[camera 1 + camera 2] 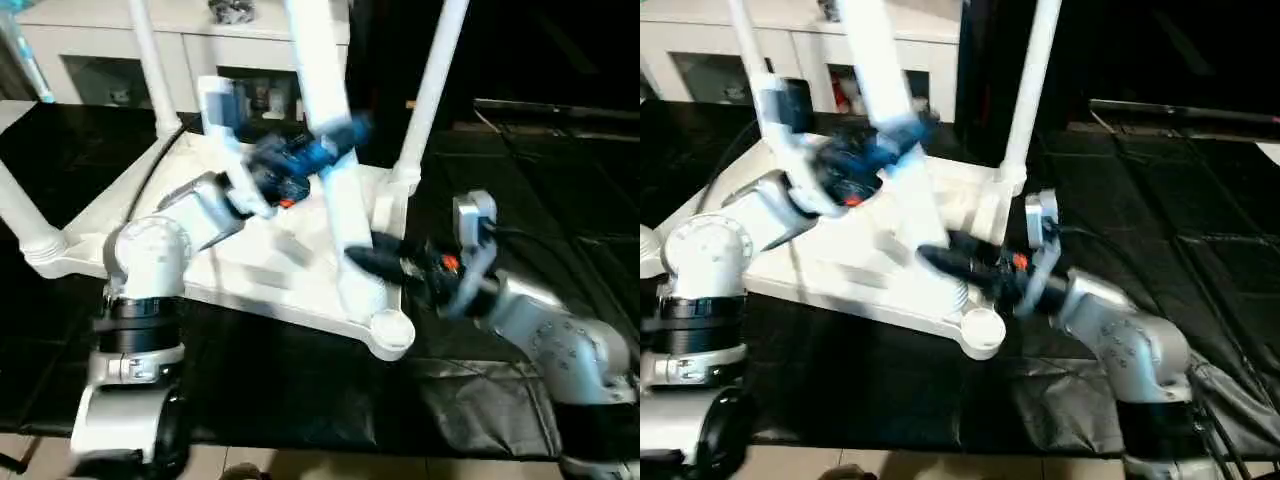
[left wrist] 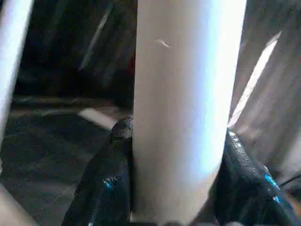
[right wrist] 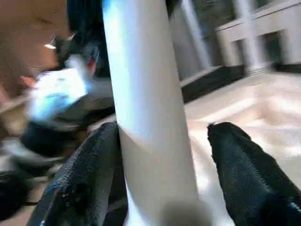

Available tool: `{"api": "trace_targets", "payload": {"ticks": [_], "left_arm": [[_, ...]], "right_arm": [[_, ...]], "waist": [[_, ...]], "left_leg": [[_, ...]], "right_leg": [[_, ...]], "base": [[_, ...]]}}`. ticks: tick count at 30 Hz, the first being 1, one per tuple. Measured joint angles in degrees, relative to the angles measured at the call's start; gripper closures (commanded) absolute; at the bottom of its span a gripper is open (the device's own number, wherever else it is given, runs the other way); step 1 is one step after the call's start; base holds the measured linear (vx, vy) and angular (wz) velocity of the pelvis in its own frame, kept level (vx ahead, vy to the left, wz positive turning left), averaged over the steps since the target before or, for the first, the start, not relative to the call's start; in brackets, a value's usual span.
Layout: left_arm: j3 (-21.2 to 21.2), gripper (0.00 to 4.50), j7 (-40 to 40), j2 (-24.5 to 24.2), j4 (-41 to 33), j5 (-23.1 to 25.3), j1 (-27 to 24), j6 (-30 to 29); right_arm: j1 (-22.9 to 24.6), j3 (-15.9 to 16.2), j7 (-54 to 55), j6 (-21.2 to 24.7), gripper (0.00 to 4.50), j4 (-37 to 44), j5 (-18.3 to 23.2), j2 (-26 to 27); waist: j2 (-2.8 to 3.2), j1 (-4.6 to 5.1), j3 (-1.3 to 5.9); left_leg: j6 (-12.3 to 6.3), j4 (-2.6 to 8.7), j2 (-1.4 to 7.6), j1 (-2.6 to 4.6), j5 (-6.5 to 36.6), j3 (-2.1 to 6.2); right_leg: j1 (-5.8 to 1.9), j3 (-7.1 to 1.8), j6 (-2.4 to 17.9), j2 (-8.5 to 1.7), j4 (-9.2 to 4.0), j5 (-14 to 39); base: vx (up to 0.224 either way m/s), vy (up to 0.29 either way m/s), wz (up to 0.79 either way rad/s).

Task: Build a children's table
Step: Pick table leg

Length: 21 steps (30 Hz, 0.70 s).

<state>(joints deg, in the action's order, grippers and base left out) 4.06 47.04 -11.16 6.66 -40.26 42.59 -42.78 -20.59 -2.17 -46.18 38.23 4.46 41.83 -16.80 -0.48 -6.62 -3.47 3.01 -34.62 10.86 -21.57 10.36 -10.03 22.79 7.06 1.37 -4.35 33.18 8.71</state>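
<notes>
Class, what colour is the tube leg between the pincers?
White tapered plastic tube leg; clearest in the left wrist view.

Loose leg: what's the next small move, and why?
Probably swing the leg's lower end over the empty corner socket and straighten it. The leg leans, its end in the air above the table top near that socket. The left hand clamps it; the right hand shows a gap at one finger.

A white cabinet [image 1: 180, 45] with glass doors stands along the upper left of the frame, a black mat [image 1: 560, 230] covers the work surface, and pale floor [image 1: 300, 465] shows at the bottom edge.
</notes>
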Motion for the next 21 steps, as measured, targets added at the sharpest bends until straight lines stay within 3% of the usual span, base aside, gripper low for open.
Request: {"api": "trace_targets", "payload": {"ticks": [4,8,12,16,17,19,21], "left_arm": [[-3.87,2.66,-4.23,0.06,-0.23,5.64,0.28,1.76],[-6.26,2.66,-8.97,0.47,-1.27,9.99,0.89,2.78],[-6.89,2.66,-11.52,1.15,-1.86,11.68,1.13,3.01],[-6.95,2.66,-14.64,2.89,-2.46,13.08,3.39,3.07],[-7.16,2.66,-15.04,3.2,-3.08,13.1,3.96,3.14],[-7.35,2.66,-15.37,3.36,-3.36,13.18,4.52,3.27],[-7.42,2.66,-15.74,3.38,-3.35,13.64,4.53,3.31]], "right_arm": [[-0.08,0.88,3.09,-1.91,0.95,-0.16,-4.66,-0.32],[-1.45,4.12,6.38,-2.87,0.95,-0.13,-8.83,0.17],[-2.13,6.83,9.24,-2.55,0.95,-0.35,-11.77,1.29],[-5.69,7.75,17.62,-1.16,0.95,-3.69,-15.7,6.33],[-6.68,7.72,19.46,-0.93,1.29,-4.73,-16.01,7.48],[-6.9,7.52,20.87,-0.77,1.29,-5.17,-15.97,8.49],[-6.9,7.49,21.75,-0.33,1.59,-5.2,-15.93,9.11]], "waist": [[0.0,0.22,0.0],[0.01,0.84,0.0],[0.0,0.98,0.0],[0.0,1.34,0.0],[0.0,1.34,0.0],[0.01,1.34,0.0],[0.0,1.45,0.0]], "left_leg": [[0.02,0.13,0.01,0.0,-0.01,-0.04],[0.06,0.18,0.02,0.03,-0.03,-0.04],[0.06,0.15,0.01,0.04,-0.04,-0.05],[0.1,0.15,0.01,0.08,-0.06,-0.05],[0.1,0.15,0.01,0.09,-0.06,-0.05],[0.1,0.15,0.01,0.12,-0.06,-0.06],[0.1,0.15,0.01,0.09,-0.06,-0.06]], "right_leg": [[0.11,-0.04,0.02,0.03,0.06,-0.01],[0.16,-0.04,0.05,0.06,0.11,-0.01],[0.14,-0.07,0.06,0.05,0.11,-0.02],[0.12,-0.08,0.18,0.05,0.12,-0.11],[0.11,-0.08,0.18,0.05,0.12,-0.11],[0.07,-0.09,0.16,0.05,0.11,-0.1],[0.1,-0.1,0.16,0.05,0.11,-0.1]], "base": [[0.0,0.0,0.0],[0.0,0.0,0.0],[0.0,0.0,0.0],[0.0,0.0,0.0],[0.0,0.0,0.0],[0.0,0.0,0.0],[0.0,0.0,0.0]]}}
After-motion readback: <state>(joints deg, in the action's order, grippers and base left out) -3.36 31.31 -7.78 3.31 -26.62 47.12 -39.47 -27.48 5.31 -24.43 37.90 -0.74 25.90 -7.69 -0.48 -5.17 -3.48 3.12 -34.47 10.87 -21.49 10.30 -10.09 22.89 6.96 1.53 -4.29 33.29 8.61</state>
